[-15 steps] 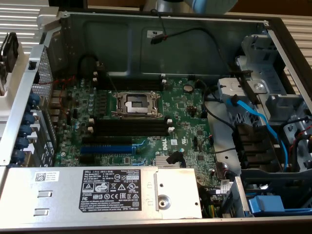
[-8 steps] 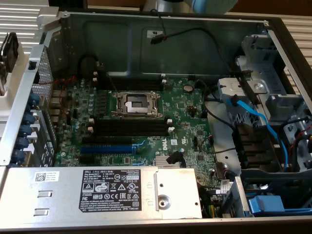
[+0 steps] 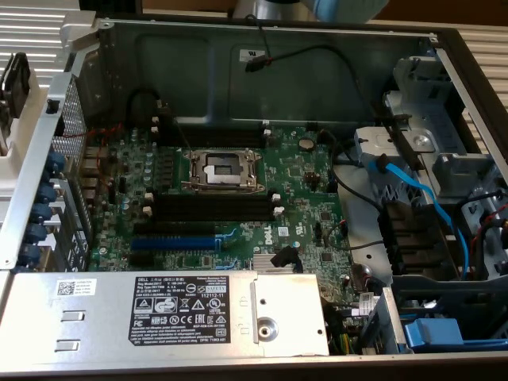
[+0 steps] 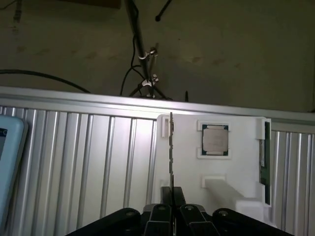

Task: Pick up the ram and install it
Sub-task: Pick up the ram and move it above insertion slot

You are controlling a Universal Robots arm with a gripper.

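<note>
End effector [image 4: 172,191] clamped on the ram [image 4: 171,147], edge-on, DELL on power supply label [image 3: 186,308] and motherboard [image 3: 309,190]

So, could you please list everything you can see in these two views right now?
ram: one, dark, edge-on, upright in front of the white holder
spare stick: one, green, in the holder's side slot
white holder: one, white, on the ribbed metal surface
processor chip: one, silver, in the holder's square recess
motherboard: one, green, inside the open case
memory slots: at least two, black, beside the processor socket
expansion slot: one, blue, near the power supply
power supply: one, silver, along the case's near edge
gripper: one, black, shut on the ram
</note>
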